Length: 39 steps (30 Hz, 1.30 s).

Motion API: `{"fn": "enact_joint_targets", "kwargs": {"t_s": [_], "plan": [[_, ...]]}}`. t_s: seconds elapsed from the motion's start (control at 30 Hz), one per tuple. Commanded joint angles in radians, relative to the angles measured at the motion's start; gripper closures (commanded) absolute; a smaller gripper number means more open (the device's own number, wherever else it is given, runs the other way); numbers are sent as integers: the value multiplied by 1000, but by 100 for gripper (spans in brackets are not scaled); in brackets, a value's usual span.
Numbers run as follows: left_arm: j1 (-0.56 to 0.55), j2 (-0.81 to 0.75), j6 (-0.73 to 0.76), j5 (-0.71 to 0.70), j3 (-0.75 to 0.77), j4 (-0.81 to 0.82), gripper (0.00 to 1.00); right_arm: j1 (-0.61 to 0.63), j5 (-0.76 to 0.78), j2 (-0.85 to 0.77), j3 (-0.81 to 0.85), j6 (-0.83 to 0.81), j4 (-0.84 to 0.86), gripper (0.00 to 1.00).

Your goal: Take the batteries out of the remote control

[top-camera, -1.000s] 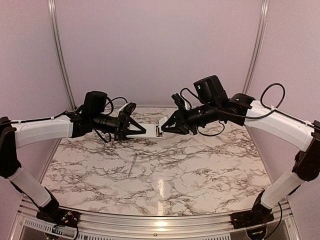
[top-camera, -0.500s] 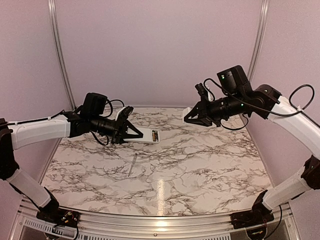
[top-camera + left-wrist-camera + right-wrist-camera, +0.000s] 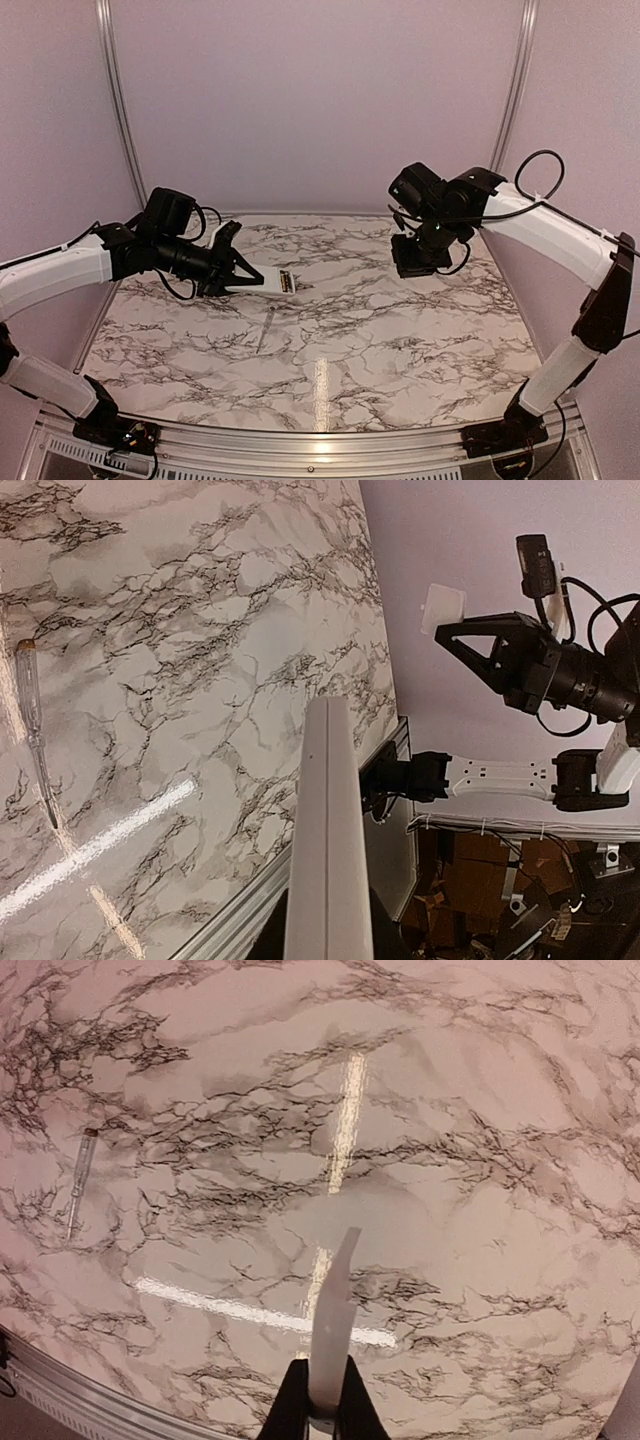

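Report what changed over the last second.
The right gripper, shut on the small flat white plastic piece, pulled away to the right from the slim white rectangular remote control and turned down toward the marble table. The left gripper, clamped on the remote, carried it slightly left. Nothing was let go. The thin screwdriver with a clear handle stayed put.

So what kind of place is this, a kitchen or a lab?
Likely a robot lab cell: the left arm and right arm bolted at the edge of a marble-patterned table, plain lilac walls with aluminium rails boxing it in.
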Motion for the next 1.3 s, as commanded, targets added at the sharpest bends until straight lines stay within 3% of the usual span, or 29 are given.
{"fn": "enact_joint_targets", "kwargs": {"t_s": [0.0,0.17,0.43,0.57,0.73,1.03,1.27], "plan": [[1,-70,-63,-40,4,-80,100,-6,235,115,45,-23,-156,100],[1,-85,-48,-44,3,-98,100,-6,398,237,72,-21,-234,100],[8,-39,-5,-11,19,-48,100,-32,490,386,16,-19,-232,100],[18,-20,105,12,64,-136,100,-56,511,461,-25,-43,-195,100],[38,-7,216,39,89,-254,100,-92,456,490,-21,-109,-108,95],[45,24,194,14,90,-253,100,-107,272,480,-73,-233,56,72],[45,62,167,-1,117,-251,100,-107,142,393,-138,-279,146,62]]}}
